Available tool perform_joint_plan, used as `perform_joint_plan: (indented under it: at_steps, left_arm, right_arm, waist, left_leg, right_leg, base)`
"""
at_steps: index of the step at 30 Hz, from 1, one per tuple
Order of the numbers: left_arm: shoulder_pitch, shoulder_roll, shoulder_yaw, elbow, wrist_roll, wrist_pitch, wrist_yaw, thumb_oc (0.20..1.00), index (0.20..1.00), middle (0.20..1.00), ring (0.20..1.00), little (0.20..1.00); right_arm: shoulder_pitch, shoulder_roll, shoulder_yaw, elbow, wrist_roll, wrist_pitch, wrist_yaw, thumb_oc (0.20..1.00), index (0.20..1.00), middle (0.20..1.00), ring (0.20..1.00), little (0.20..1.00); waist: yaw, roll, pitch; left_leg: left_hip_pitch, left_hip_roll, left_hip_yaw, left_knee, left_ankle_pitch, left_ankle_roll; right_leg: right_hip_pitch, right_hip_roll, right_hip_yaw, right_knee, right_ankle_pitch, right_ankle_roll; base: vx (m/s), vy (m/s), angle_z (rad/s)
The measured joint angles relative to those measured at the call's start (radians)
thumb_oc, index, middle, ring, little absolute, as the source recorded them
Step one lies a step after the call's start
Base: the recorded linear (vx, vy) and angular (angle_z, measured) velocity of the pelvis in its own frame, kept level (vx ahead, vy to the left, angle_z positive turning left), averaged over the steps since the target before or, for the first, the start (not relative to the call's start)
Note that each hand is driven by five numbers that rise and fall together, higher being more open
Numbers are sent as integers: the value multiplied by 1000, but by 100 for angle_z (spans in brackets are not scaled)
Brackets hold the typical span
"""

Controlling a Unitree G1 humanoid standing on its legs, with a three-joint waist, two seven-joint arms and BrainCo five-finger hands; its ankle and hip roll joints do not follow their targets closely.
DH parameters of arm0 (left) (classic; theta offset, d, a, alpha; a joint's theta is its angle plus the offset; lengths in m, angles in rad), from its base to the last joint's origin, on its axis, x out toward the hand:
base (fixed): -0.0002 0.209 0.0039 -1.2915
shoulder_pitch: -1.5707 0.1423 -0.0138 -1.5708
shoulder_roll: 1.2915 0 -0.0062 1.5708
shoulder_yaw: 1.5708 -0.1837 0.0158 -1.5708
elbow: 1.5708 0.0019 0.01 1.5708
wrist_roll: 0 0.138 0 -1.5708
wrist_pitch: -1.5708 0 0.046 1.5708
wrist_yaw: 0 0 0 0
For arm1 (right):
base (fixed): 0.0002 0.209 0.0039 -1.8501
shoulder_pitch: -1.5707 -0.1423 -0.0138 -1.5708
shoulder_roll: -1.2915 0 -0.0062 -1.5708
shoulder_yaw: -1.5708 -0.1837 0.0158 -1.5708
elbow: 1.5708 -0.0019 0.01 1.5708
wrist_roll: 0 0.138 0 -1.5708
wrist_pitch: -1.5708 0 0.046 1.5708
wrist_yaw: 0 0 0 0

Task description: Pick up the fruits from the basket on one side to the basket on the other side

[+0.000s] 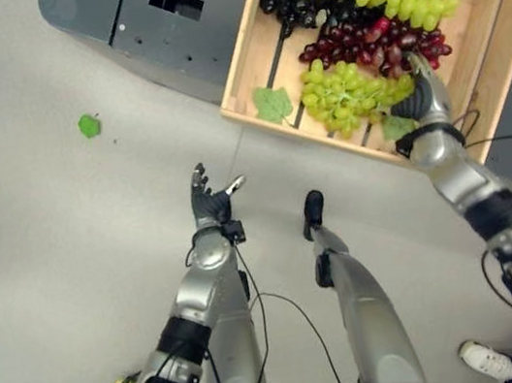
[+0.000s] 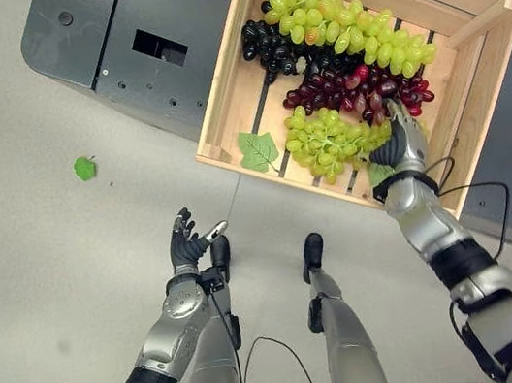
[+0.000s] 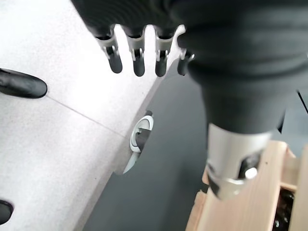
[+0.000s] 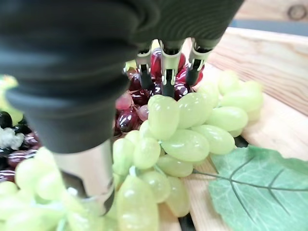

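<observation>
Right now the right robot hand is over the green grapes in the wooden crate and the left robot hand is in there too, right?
Not quite. The right robot hand is over the green grapes in the wooden crate, but the left robot hand hangs open above the floor, outside it. The right eye view shows this.

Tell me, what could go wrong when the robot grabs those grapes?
The right hand reaches over the light green grape bunch in the pale wooden slatted crate, fingers at the bunch's right end, so it might pinch loose grapes and the bunch could slip. The dark red grape bunch lies touching it and might get dragged along. A flat green leaf beside the bunch could come up too.
</observation>
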State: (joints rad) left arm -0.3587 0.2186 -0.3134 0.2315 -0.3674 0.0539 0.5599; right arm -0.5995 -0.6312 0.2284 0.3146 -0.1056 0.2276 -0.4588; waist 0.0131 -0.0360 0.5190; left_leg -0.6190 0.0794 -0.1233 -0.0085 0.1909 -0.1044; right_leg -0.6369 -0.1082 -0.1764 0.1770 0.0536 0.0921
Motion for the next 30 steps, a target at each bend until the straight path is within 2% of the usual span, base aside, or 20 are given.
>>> perform_joint_plan:
  at_steps: [6, 9, 14, 23, 29, 30]
  left_arm:
    - [18, 29, 29, -29, -2, 0, -12, 1000, 1000, 1000, 1000, 1000]
    - [46, 33, 46, -61, -5, 0, -22, 1000, 1000, 1000, 1000, 1000]
    - [73, 39, 61, -62, -9, 1, -43, 1000, 1000, 1000, 1000, 1000]
    - [78, 40, 62, -87, -9, 1, -60, 1000, 1000, 1000, 1000, 1000]
    - [68, 39, 60, -86, -9, 4, -61, 1000, 1000, 1000, 1000, 1000]
    - [64, 40, 61, -87, -8, 4, -60, 1000, 1000, 1000, 1000, 1000]
  right_arm:
    - [175, -1, -31, -155, 19, -28, 65, 1000, 1000, 1000, 1000, 1000]
    - [232, -3, -61, -191, 23, -30, 92, 1000, 1000, 1000, 1000, 1000]
    - [263, -27, -121, -253, 23, -30, 123, 1000, 1000, 1000, 1000, 1000]
    - [221, -54, -120, -268, 41, -46, 167, 1000, 1000, 1000, 1000, 1000]
    - [94, -42, -24, -218, 26, -33, 171, 1000, 1000, 1000, 1000, 1000]
    - [45, -32, 7, -179, 8, -23, 169, 1000, 1000, 1000, 1000, 1000]
  waist:
    - [-5, -43, 5]
    - [-14, -56, 6]
    - [-25, -72, 7]
    - [-23, -78, 9]
    - [-16, -83, 10]
    - [-3, -83, 10]
  left_leg:
    - [30, 1, 6, -3, -1, 1]
    - [33, 1, 7, -1, 0, 2]
    - [40, 2, 10, -1, 0, 2]
    - [56, 2, 10, -1, 0, 2]
    - [83, 4, 11, -2, 0, 2]
    - [86, 0, 11, 0, 0, 2]
  right_leg:
    - [26, 0, 3, 0, -4, 4]
    - [30, 0, 5, 0, -13, 17]
    - [38, 1, 7, -1, -13, 17]
    - [55, 2, 6, 0, -12, 16]
    - [82, 3, 6, -1, -12, 16]
    - [86, 2, 5, -2, -12, 17]
  base:
    - [-3, 1, -1]
    - [0, 0, 0]
    - [-11, -1, -1]
    - [-2, 0, 2]
    - [0, 0, -1]
    - [0, 0, 0]
